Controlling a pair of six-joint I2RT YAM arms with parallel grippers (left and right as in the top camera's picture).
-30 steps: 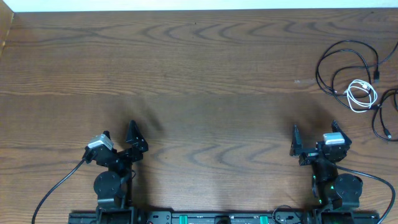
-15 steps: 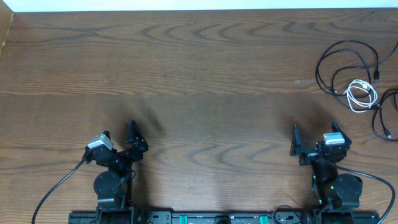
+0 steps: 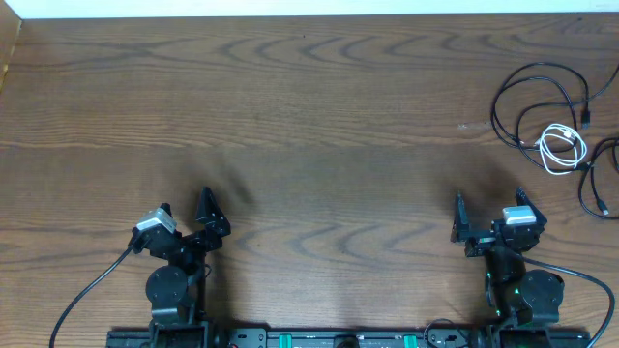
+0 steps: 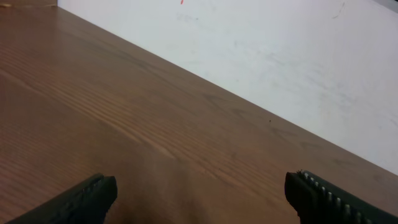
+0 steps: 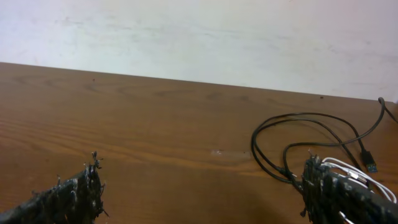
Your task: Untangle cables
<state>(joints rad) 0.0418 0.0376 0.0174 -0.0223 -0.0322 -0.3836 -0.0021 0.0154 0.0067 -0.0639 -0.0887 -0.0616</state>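
The cables lie tangled at the far right of the table. One long black cable makes big loops, and it also shows in the right wrist view. A short white cable is coiled over it, partly hidden by my right finger in the right wrist view. A second black cable runs off the right edge. My right gripper is open and empty, well short of the cables. My left gripper is open and empty near the front left.
The wooden table ends at a white wall at the back. A thick black arm wire trails from the left arm, and another from the right gripper's wrist.
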